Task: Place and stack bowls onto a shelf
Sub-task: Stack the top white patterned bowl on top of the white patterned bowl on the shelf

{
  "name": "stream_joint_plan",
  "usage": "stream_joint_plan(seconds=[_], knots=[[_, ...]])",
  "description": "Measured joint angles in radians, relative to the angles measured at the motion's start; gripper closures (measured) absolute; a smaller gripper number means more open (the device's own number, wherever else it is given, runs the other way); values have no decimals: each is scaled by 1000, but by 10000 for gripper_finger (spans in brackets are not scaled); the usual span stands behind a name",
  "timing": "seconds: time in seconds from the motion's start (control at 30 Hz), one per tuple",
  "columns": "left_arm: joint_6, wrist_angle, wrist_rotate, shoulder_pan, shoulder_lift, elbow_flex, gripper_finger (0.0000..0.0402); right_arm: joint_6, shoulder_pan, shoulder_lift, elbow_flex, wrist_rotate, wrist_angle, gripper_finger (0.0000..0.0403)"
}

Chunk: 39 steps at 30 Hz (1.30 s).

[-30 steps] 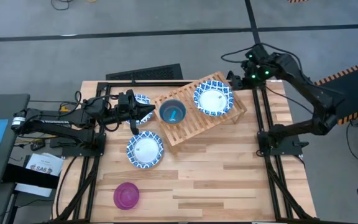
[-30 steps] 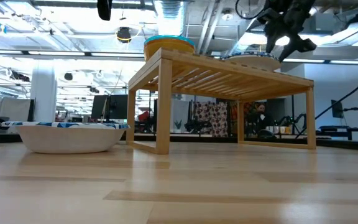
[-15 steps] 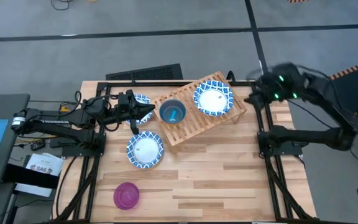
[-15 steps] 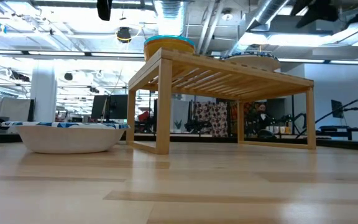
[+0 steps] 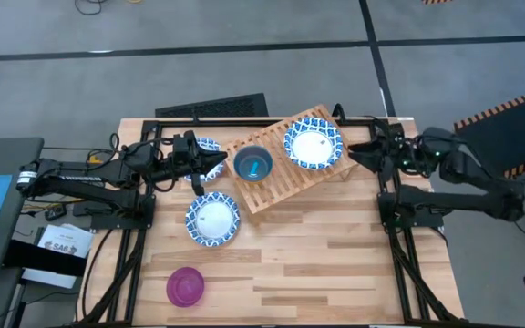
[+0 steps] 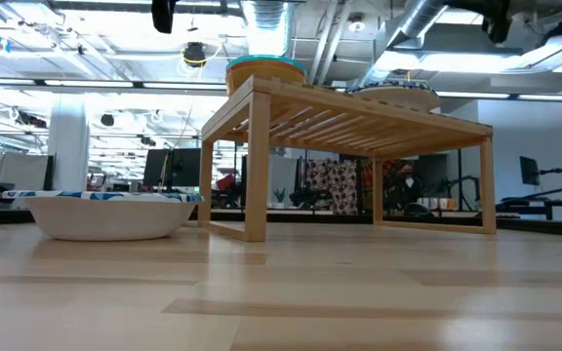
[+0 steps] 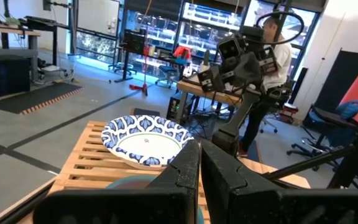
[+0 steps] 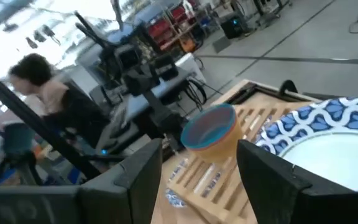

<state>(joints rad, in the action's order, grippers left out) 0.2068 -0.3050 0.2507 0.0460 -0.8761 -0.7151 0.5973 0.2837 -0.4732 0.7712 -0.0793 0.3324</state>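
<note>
My right gripper (image 5: 361, 155), fingers half open and empty, hangs beside the slatted wooden shelf (image 5: 276, 187); a careless swing could knock its blue-rimmed white bowl (image 5: 313, 146) off.

1. From overhead I get even, bright light on the table (image 5: 335, 264); shadows are soft and short.
2. My low camera looks into ceiling lights, so the shelf (image 6: 359, 122) stands backlit and the tabletop's near edge is soft, with pale sheen.
3. My left wrist feed is sharp far off; the fingers (image 7: 185, 180) up close are dark and blurred.
4. My right wrist feed is smeared mostly at the left, its background washed out.
</note>
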Motion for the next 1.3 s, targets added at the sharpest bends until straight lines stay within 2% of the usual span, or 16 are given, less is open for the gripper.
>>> stream_joint_plan(seconds=[0.33,0.43,0.53,0.63,0.73,0.8,0.9,1.07,1.3], knots=[[-14,0,1,0,0,0,401,-2,-2,-26,0,10,-5,171],[-20,37,74,1,0,-16,401,3,-2,-28,0,11,-8,171],[-56,222,141,21,9,-103,391,20,-2,-33,0,10,-7,171],[-90,528,156,66,8,-227,364,25,-2,-43,0,10,-7,171],[-122,856,135,148,-3,-333,329,25,-2,-56,1,10,-7,171],[-135,1052,65,217,-7,-350,306,25,-2,-68,1,10,-7,171],[-169,1204,-75,306,-8,-307,275,25,-2,-89,1,10,-7,171],[-180,1217,-204,388,-11,-158,238,24,-2,-128,1,10,-7,171],[-200,1182,-222,409,-128,-14,214,24,0,-149,1,10,-7,171]])
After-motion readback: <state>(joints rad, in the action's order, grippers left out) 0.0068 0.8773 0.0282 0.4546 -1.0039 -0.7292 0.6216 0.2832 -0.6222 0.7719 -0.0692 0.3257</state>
